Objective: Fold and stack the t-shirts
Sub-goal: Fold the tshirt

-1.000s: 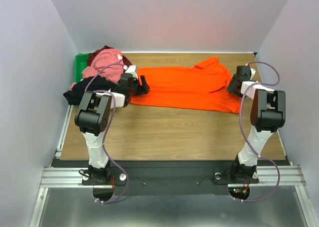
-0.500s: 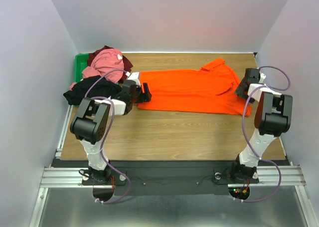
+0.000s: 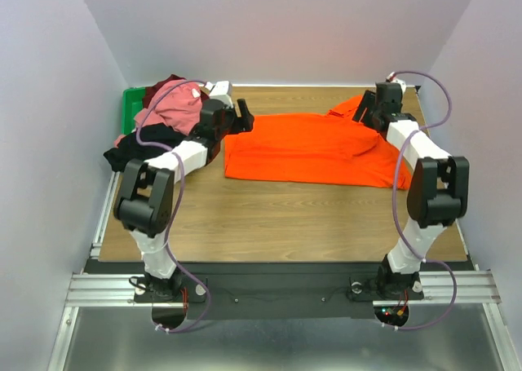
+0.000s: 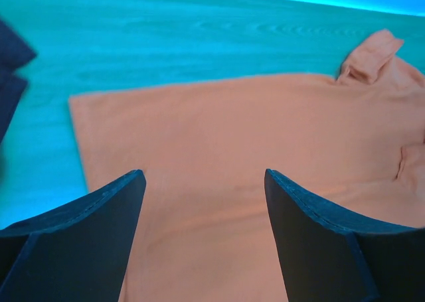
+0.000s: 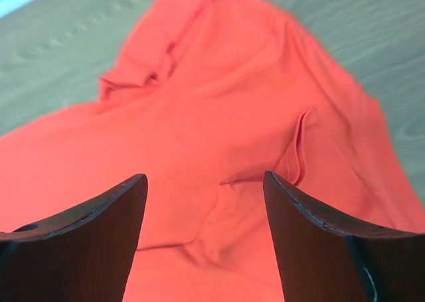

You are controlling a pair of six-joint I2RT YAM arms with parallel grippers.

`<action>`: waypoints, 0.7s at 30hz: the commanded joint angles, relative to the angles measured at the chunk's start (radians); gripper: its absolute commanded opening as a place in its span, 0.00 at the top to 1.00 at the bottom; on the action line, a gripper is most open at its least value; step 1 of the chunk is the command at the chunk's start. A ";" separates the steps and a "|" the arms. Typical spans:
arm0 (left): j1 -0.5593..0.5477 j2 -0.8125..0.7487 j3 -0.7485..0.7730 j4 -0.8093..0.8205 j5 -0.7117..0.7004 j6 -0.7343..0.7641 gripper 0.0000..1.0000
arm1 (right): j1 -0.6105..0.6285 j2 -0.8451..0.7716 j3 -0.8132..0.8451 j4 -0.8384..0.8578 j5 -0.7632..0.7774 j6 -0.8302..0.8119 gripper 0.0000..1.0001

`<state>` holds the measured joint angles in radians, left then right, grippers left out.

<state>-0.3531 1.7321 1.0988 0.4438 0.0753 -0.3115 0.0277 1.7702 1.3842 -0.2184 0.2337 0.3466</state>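
Nearest me, the counter (image 3: pixel 277 216) shows bare wood on the near side of the orange t-shirt (image 3: pixel 306 147). The orange t-shirt lies flat across the counter, long side running left to right, with its cloth bunched at the far right corner.

The left hand (image 3: pixel 242 117) sits at the orange t-shirt's far left corner. In its wrist view the left hand (image 4: pixel 204 176) is spread wide, with only the shirt (image 4: pixel 232 136) below the gap.

The right hand (image 3: pixel 364 110) sits at the far right corner. Its wrist view shows the right hand (image 5: pixel 204 179) spread over rumpled cloth (image 5: pixel 219 123), pinching nothing.

Neither hand touches the fabric.

Left of the orange t-shirt lies a black t-shirt (image 3: pixel 147 149). Beyond it a pink t-shirt (image 3: pixel 175 102) and a dark maroon t-shirt (image 3: pixel 161 86) are heaped on a green bin (image 3: pixel 128 110).
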 commanded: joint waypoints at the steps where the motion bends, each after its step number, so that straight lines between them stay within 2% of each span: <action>1: -0.021 0.101 0.107 -0.037 0.031 0.031 0.16 | -0.029 0.101 0.030 -0.016 -0.071 -0.003 0.24; 5: -0.023 0.167 0.134 -0.025 0.060 0.049 0.16 | -0.029 0.155 0.056 -0.013 -0.079 -0.006 0.24; 13: -0.023 0.173 0.081 0.009 0.072 0.081 0.16 | -0.029 0.229 0.072 -0.012 -0.093 -0.024 0.26; 16: -0.021 0.165 0.065 0.009 0.061 0.109 0.16 | -0.029 0.242 0.076 -0.012 -0.100 -0.027 0.30; 21: -0.017 0.185 0.064 0.004 0.055 0.124 0.16 | -0.029 0.273 0.090 -0.012 -0.128 -0.034 0.45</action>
<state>-0.3733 1.9488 1.1683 0.4141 0.1371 -0.2230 0.0002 2.0182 1.4261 -0.2539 0.1341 0.3290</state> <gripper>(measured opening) 0.840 0.584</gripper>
